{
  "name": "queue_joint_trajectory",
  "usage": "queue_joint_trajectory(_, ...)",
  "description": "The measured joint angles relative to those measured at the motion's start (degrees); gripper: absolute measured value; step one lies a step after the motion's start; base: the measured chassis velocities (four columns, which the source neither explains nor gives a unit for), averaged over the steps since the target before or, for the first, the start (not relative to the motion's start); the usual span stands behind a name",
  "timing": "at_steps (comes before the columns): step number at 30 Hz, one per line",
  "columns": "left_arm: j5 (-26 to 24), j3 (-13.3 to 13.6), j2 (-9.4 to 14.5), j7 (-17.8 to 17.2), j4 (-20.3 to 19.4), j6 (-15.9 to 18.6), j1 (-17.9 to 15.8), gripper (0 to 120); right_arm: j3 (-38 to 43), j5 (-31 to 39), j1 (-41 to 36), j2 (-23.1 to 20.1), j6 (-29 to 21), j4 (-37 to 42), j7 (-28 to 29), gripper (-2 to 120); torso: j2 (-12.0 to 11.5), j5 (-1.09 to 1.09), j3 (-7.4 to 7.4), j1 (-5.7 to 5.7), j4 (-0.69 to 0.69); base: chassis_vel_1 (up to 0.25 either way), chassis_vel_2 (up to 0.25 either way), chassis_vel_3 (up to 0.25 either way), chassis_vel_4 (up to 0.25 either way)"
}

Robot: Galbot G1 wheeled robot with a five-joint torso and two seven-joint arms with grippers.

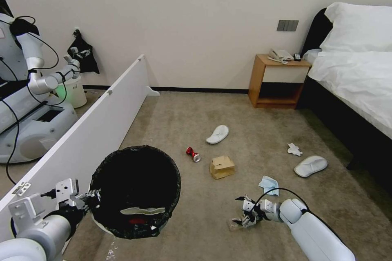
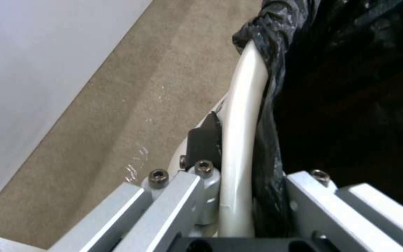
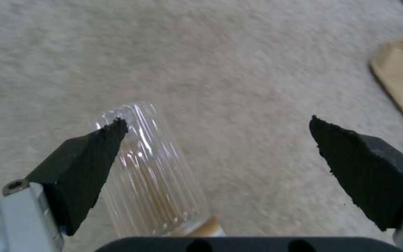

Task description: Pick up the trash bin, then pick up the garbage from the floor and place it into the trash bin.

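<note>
1. Left hand [image 1: 87, 200]: low on the robot's left, clamped on the rim of the bin [image 1: 134, 191]. In the left wrist view one finger [image 2: 204, 140] lies outside the white rim and the other inside, against the black liner.
2. Bin: round, white, black bag folded over the rim. Held by the left hand above the floor [image 1: 196, 220], beside a long white panel [image 1: 94, 130]. A pale flat item and something red lie inside; what they are cannot be told.
3. Right hand [image 1: 245, 214]: low to the floor on the robot's right, fingers apart. In the right wrist view a clear ribbed bottle [image 3: 150, 175] lies on the carpet just beside one pad [image 3: 89, 161], the other pad well apart from it.
4. Mask [image 1: 268, 184]: blue, on the floor near the right hand.
5. Box [image 1: 221, 167]: tan cardboard, mid-floor.
6. Can [image 1: 192, 153]: red, on its side, near the box.
7. Slippers: one [image 1: 217, 134] beyond the box, one [image 1: 311, 166] near the bed [image 1: 351, 73].
8. Tissue [image 1: 294, 149]: white, crumpled, near the second slipper.
9. Nightstand [image 1: 277, 81]: wooden, against the wall beside the bed.
</note>
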Motion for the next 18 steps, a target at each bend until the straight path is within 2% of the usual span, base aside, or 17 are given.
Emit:
queue_joint_trajectory(11, -0.2, -0.3, 0.1, 0.0, -0.2, 0.0, 0.0, 2, -1.3, 1.0, -0.3, -0.6, 1.2, -0.1, -3.4, 100, 0.0, 0.05, 0.01, 0.00, 0.03, 0.000, 0.000, 0.000, 0.000)
queue_joint_trajectory(12, -0.3, -0.4, 0.2, 0.0, -0.2, 0.0, 0.0, 2, -1.4, 0.8, -0.4, -0.9, 1.2, -0.1, -3.7, 100, 0.0, 0.04, 0.01, 0.00, 0.00, 0.000, 0.000, 0.000, 0.000)
queue_joint_trajectory(18, -0.6, -0.5, 0.5, 0.0, -0.1, 0.0, 0.0, 2, -1.6, 0.6, -0.8, -1.4, 1.4, -0.2, -4.3, 100, 0.0, 0.03, 0.01, 0.00, 0.01, 0.000, 0.000, 0.000, 0.000)
